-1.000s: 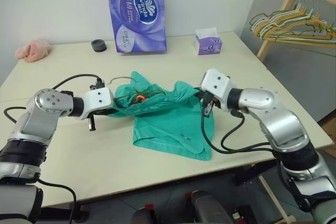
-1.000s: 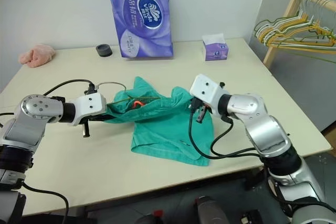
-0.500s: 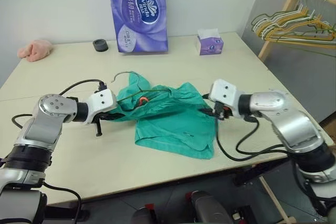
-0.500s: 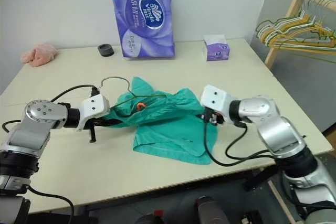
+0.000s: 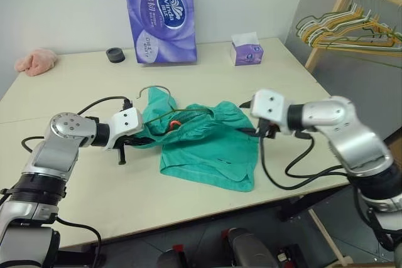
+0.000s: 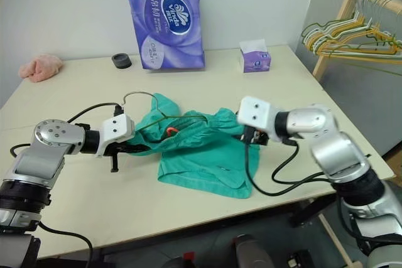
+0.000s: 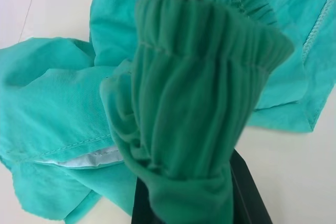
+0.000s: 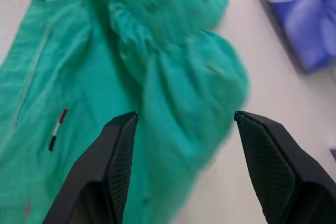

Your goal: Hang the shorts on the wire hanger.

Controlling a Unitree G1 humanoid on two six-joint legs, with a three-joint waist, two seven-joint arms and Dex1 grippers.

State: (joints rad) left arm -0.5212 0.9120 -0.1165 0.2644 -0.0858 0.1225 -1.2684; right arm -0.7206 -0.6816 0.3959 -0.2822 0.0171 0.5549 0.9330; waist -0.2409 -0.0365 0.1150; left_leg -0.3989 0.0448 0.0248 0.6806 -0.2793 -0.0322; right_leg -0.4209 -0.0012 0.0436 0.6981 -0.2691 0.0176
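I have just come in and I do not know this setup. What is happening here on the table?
A two-armed robot is putting teal-green fabric shorts on a thin olive-green wire hanger on the beige table. The left gripper is shut on the gathered waistband. The right gripper is open beside the shorts' other end, holding nothing. The hanger's hook sticks out above the fabric.

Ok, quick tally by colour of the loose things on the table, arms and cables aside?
Teal-green: 1, the shorts
Olive-green: 1, the wire hanger threaded into them
Purple: 2, the tissue-roll pack and the tissue box
Pink: 1, the cloth lump
Black: 1, the small round object
Total: 6
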